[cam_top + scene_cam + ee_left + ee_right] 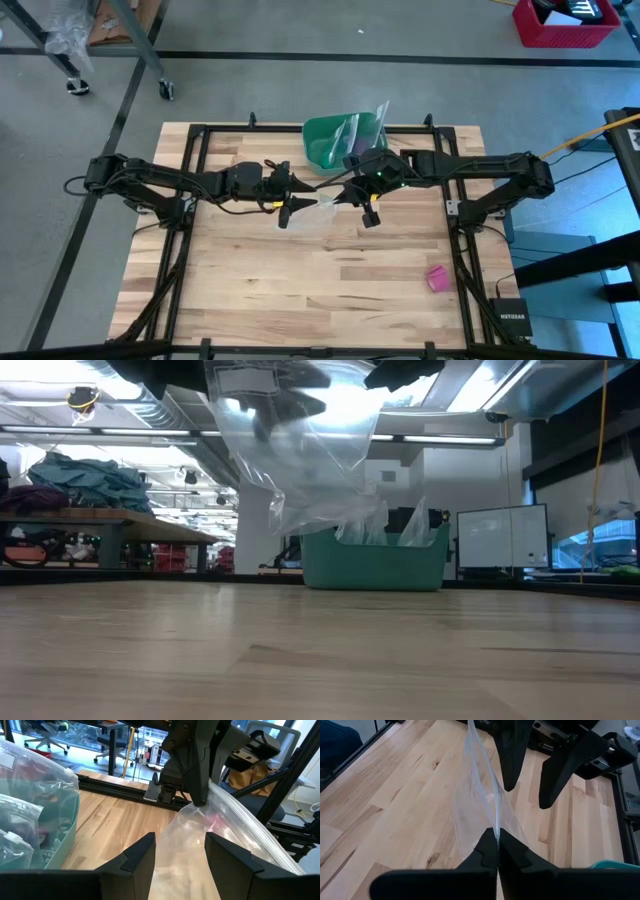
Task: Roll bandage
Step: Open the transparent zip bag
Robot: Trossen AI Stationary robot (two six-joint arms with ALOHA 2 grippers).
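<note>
The pale, light-wood plank bench [320,270] lies bare across its near part, with a dark metal frame [190,180] running along its edges. Near the front right corner, well apart from both arms, sits the small bright pink roll of bandage [438,278], alone on the wood.

Farther back, over the middle of the bench, the two arms meet around a clear crinkly plastic bag [300,450], which hangs above the surface; in the low view it dangles clear of the wood. The right gripper [497,851] is pinched tight on one edge of the bag, its two dark fingers pressed together with the film between them. The left gripper [180,855] faces it from the other side with its fingers spread apart; the bag's film lies between and just beyond them, and it grips nothing.

Behind the arms, at the far edge of the bench, stands a green plastic bowl-like tub [335,140] with more clear plastic packets sticking out of it.

Beyond the bench the room has a grey floor [300,40] marked with dark lines, a red crate [565,22] at the far right, and, in the low view, a long side table piled with teal and dark cloth [85,485] under bright ceiling lights.
</note>
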